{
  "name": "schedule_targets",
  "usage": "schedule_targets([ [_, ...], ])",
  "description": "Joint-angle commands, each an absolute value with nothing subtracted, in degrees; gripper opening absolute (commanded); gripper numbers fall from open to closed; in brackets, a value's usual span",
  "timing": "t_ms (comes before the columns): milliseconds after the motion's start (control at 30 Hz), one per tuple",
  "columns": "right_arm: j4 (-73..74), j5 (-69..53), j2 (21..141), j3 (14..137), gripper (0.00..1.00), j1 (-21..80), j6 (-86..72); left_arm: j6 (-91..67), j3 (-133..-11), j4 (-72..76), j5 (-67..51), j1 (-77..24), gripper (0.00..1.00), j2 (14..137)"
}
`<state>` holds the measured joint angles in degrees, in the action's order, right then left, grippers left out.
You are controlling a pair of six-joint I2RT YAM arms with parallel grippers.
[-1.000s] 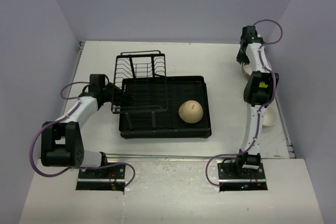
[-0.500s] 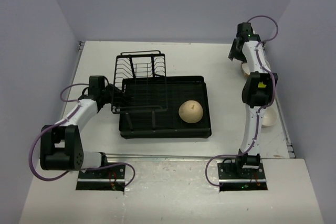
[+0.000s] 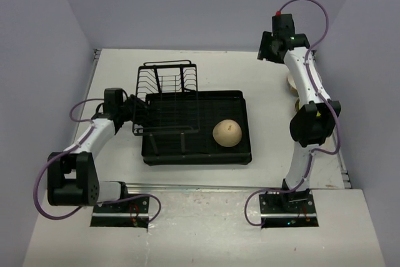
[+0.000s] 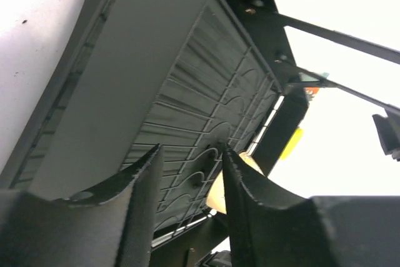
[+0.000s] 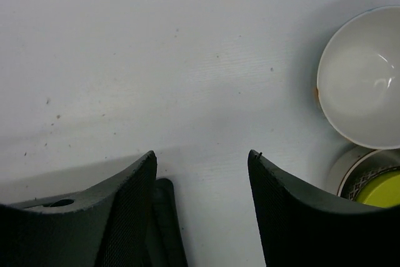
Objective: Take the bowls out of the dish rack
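The dish rack is a black tray with an upright wire holder at its left. One large beige bowl lies upside down in the tray. My left gripper is at the rack's left edge, open. In the left wrist view its fingers frame the rack's wires, and the beige bowl shows beyond. My right gripper hangs open over bare table at the back right. Beside it are a smooth cream bowl and a yellow-green bowl nested in a patterned one.
The unloaded bowls sit near the table's right edge, partly hidden behind my right arm. Grey walls close in the table on the left, back and right.
My right gripper has opened and has risen back and to the left, away from the bowls at the right edge. My left gripper has opened at the rack's left edge.
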<state>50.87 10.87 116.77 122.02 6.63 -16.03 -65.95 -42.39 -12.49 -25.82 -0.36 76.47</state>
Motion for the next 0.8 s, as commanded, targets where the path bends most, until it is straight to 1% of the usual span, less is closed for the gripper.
schedule_targets([
  [0, 51.7, 8.6, 112.9, 121.1, 0.61, 6.8, -16.6, -67.6, -45.0, -9.9, -27.3, 1.6, 0.45, 74.4],
  [100, 56.2, 4.8, 112.9, 123.2, 0.61, 7.0, -17.8, -68.3, -45.3, -9.6, -27.6, 2.1, 0.49, 73.7],
  [133, 56.2, 2.7, 111.3, 122.3, 0.61, 7.1, -17.9, -68.6, -45.4, -9.6, -27.8, 2.3, 0.53, 73.4],
  [233, 52.6, -2.0, 106.3, 114.6, 0.62, 8.1, -18.6, -68.6, -46.1, -10.0, -28.0, 3.0, 0.56, 72.9],
  [333, 52.4, -7.7, 103.3, 111.2, 0.61, 8.6, -19.8, -68.6, -46.9, -10.1, -28.2, 3.6, 0.57, 72.5],
  [367, 52.1, -10.6, 102.3, 110.2, 0.58, 8.9, -20.0, -68.4, -47.5, -10.7, -28.0, 3.9, 0.57, 72.4],
  [467, 50.3, -12.3, 97.1, 104.3, 0.51, 10.9, -20.7, -66.5, -49.2, -13.2, -26.7, 4.4, 0.57, 72.1],
  [567, 49.9, -12.0, 92.2, 99.5, 0.52, 16.2, -21.2, -64.1, -49.9, -15.3, -25.6, 4.6, 0.57, 71.6],
  [667, 53.5, -13.3, 89.5, 98.3, 0.55, 18.9, -21.2, -63.7, -49.6, -16.0, -25.8, 4.5, 0.57, 71.0],
  [733, 53.5, -14.5, 86.9, 94.4, 0.55, 19.9, -21.7, -63.5, -49.0, -16.2, -25.8, 4.6, 0.57, 70.1],
  [767, 53.0, -14.3, 83.6, 92.7, 0.54, 20.2, -22.0, -63.3, -48.7, -16.7, -25.8, 4.6, 0.57, 69.6],
])
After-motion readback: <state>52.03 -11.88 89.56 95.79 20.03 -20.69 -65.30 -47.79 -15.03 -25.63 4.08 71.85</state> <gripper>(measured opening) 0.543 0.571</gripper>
